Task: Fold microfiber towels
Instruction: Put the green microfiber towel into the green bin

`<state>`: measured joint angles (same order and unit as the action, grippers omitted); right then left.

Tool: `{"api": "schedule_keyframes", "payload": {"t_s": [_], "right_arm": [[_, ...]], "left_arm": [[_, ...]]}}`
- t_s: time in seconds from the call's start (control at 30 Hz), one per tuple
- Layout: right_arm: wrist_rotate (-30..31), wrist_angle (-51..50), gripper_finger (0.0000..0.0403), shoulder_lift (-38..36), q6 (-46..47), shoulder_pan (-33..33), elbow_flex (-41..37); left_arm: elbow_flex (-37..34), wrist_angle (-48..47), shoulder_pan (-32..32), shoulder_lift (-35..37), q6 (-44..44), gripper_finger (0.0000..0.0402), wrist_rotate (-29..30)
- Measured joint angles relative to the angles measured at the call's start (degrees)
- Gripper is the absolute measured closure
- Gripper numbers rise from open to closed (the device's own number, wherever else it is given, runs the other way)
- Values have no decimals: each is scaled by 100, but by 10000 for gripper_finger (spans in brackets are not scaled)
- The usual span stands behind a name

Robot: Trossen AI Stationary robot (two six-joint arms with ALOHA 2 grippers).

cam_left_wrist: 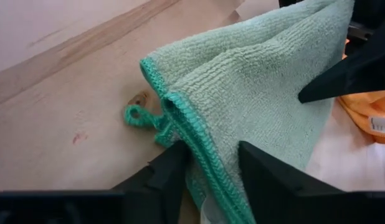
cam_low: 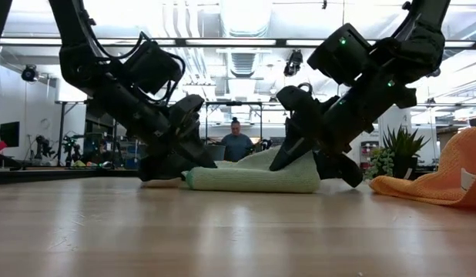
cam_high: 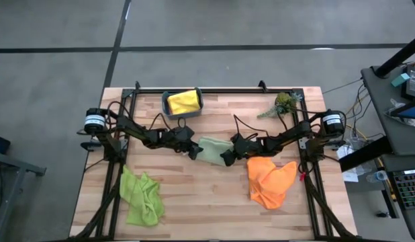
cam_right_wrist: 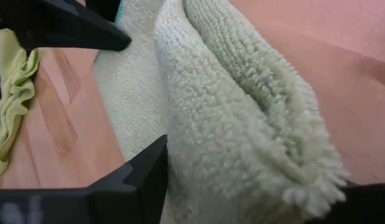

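A pale sage green towel (cam_high: pixel 211 149) lies bunched on the middle of the wooden table, its underside on the wood (cam_low: pixel 253 181). My left gripper (cam_high: pixel 193 149) is closing on its left end and my right gripper (cam_high: pixel 227 156) is on its right end. A lime green towel (cam_high: pixel 142 196) lies crumpled at the near left. An orange towel (cam_high: pixel 270 180) lies at the near right. A yellow towel (cam_high: pixel 182 102) sits in a small teal bin at the far edge. My left gripper is closing on the towel's teal-hemmed edge (cam_left_wrist: pixel 202 149) between its two fingers, close to the corner with the small loop (cam_left_wrist: pixel 139 116). Doubled layers show there. The fingers slant down from the table's left. The towel rests on the table. My right gripper has a thick fold of the towel (cam_right_wrist: pixel 242 155) between its fingers, several layers deep. One finger (cam_right_wrist: pixel 146 171) shows beside the fold; the towel mostly hides the other. The fingers slant down from the table's right. The towel's bottom stays on the table.
The teal bin (cam_high: pixel 167 104) stands at the far edge left of centre. A green plant sprig (cam_high: pixel 283 104) lies at the far right. Bare wood lies near the front edge between the lime and orange towels. A person stands far behind the table (cam_low: pixel 236 142).
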<state>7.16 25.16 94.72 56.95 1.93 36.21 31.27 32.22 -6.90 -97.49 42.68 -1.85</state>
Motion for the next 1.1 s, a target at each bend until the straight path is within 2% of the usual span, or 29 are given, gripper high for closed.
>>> {"api": "schedule_keyframes", "payload": {"t_s": [0.17,0.37,0.47,0.57,0.8,0.97,1.1], "right_arm": [[8,58,237,-4,0,0,0],[4,97,313,-9,-37,0,0],[-11,93,348,-37,-134,0,0],[-11,81,366,-130,-242,-14,0],[-113,21,362,-461,-706,-253,184],[-384,-393,363,-466,-1349,-618,696],[-510,-729,363,-466,-1974,-988,1206]], "left_arm": [[8,278,33,-195,-118,333,31],[9,437,37,-316,-269,391,39],[3,425,37,-194,-478,394,37],[-7,426,21,24,-647,395,39],[-17,138,-63,577,-911,396,130],[-25,-512,-231,1248,-1317,397,521],[-47,-1082,-496,1909,-1646,397,618]]}}
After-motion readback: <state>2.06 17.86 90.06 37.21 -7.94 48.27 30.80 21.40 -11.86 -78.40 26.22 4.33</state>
